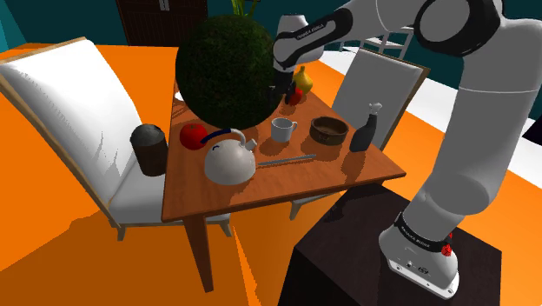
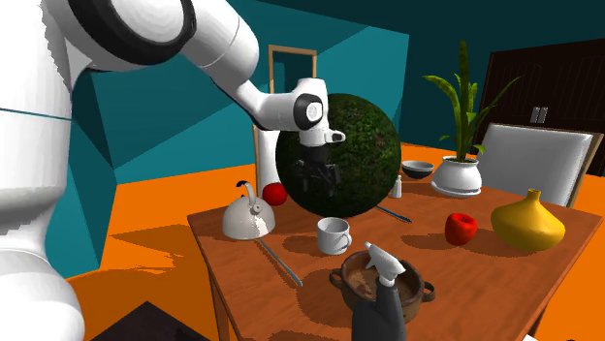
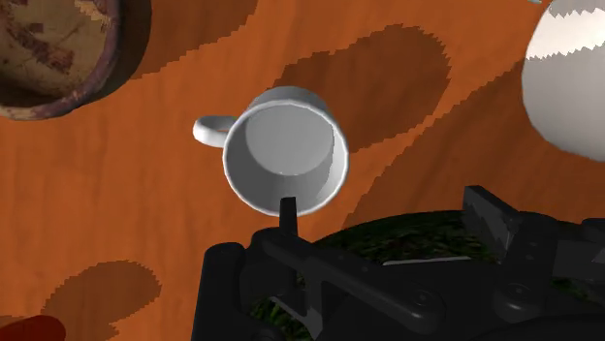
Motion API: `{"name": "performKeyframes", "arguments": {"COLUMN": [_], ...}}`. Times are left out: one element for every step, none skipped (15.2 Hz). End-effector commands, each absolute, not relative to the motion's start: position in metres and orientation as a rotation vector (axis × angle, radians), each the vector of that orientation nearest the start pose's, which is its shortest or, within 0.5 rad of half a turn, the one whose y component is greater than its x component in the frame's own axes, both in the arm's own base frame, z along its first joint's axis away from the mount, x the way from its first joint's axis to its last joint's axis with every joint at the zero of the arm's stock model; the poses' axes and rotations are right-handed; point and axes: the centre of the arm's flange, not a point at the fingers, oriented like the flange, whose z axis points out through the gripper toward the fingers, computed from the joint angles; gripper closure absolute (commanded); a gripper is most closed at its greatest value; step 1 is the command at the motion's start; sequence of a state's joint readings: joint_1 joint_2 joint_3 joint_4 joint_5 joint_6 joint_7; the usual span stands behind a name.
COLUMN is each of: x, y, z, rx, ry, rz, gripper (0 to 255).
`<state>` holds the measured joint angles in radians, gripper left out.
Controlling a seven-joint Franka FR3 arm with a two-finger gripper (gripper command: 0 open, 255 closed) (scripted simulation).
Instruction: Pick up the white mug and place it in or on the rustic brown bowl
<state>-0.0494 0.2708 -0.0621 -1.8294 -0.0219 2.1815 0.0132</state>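
Note:
A white mug (image 1: 282,129) stands upright on the wooden table (image 1: 261,187), its handle pointing toward the brown bowl (image 1: 328,130) beside it. In the second exterior view the mug (image 2: 334,234) sits just behind the bowl (image 2: 380,279). My gripper (image 1: 283,89) hangs open well above the table, up and back from the mug, close against a big dark green sphere (image 1: 230,69). Seen from the wrist, the mug (image 3: 286,150) lies ahead of the open gripper (image 3: 388,208), apart from both fingers, and the bowl (image 3: 48,48) is off to one side.
A grey kettle (image 1: 229,159), a red apple (image 1: 193,134), a thin utensil (image 1: 287,160) and a dark spray bottle (image 1: 363,130) share the table. A yellow gourd-shaped vase (image 2: 526,221), another apple (image 2: 461,228) and a potted plant (image 2: 458,174) stand farther back. White chairs (image 1: 78,113) flank it.

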Motion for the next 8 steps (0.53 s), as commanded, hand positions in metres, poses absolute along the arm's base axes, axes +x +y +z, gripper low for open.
{"name": "performKeyframes", "arguments": {"x": [0.646,0.656,0.660,0.660,0.660,0.660,0.660,0.660], "y": [-0.068,-0.071,-0.073,-0.073,-0.073,-0.073,-0.074,-0.074], "z": [0.321,0.313,0.309,0.304,0.299,0.293,0.288,0.283], "rx": [-3.180,-3.183,-3.184,-3.184,-3.184,-3.184,-3.184,-3.184], "ry": [0.167,0.168,0.169,0.169,0.169,0.169,0.169,0.169], "rz": [0.036,0.039,0.040,0.040,0.040,0.040,0.040,0.040], "gripper": [0,0,0,0,0,0,0,0]}}
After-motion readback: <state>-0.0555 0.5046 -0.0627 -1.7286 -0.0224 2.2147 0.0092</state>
